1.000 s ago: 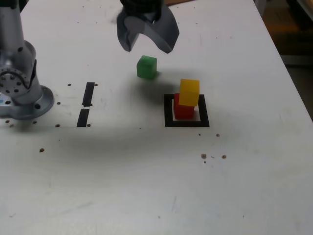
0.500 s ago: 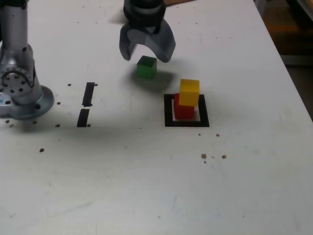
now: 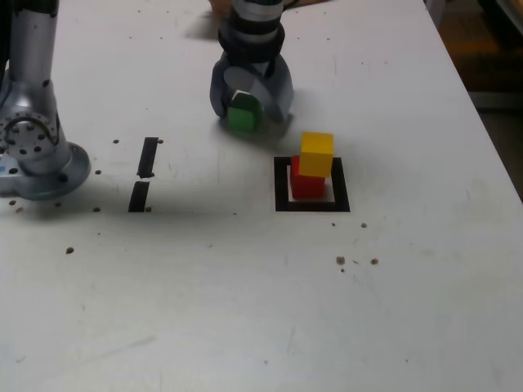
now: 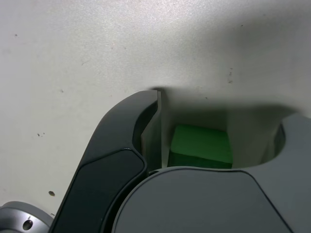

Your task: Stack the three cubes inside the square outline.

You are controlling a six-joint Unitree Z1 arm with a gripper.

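Gripper: the gripper (image 3: 248, 104) is down at the table, its jaws spread to either side of the green cube (image 3: 243, 115); the wrist view shows a gap beside the cube (image 4: 201, 145), so it is open, not yet clamped.
Green cube: on the white table (image 3: 245, 310), far and to the exterior view's left of the square outline (image 3: 311, 207), apart from the stack.
Red cube: the red cube (image 3: 307, 184) sits inside the outline, on its pale centre.
Yellow cube: the yellow cube (image 3: 317, 153) rests on the red one, set slightly toward the exterior view's right.
Handling (judged): small, rigid, likely light; smooth flat faces may slip or twist if pinched off-centre.
Hold point (judged): two opposite side faces, about mid-height, jaws square to them.
Other items: two short black tape strips (image 3: 144, 173); arm base (image 3: 33, 155) at the exterior view's left.
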